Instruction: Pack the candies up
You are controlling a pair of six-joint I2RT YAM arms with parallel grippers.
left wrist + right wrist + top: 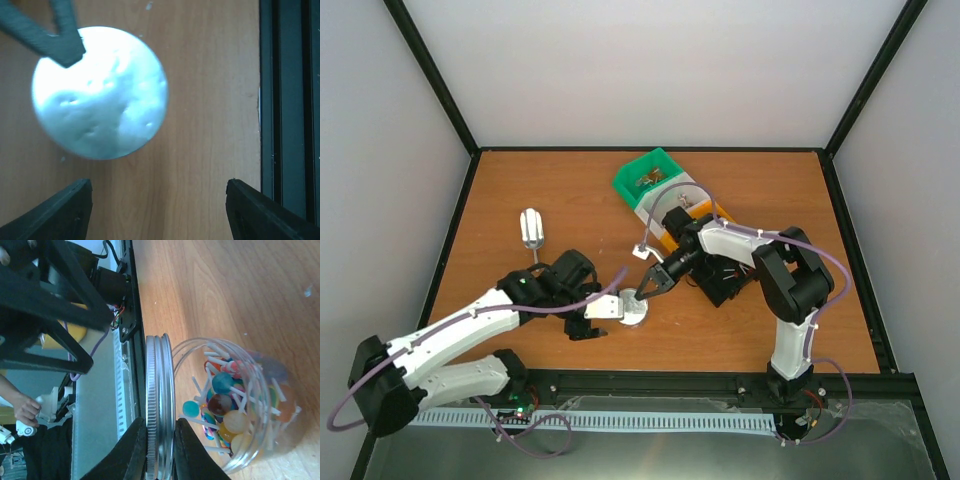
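Candies [227,400], mixed-colour lollipops, lie inside clear round jar [197,347], seen only from right wrist. Right gripper [161,427] clamps jar's silver metal lid [160,375]. Left gripper [157,192] beside jar, jaws spread, empty; its camera shows only lid top.

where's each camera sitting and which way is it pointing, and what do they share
top external: above and behind the arms, looking down on the table; both arms show, meeting at the lid.
left wrist: on the left arm, looking down on the lid; left jaws open at the bottom edge, right jaws reaching in at top left.
right wrist: on the right arm, looking sideways along the table at the jar of candies; right jaws pinch the lid's rim.
shared: the lid shows in all three.
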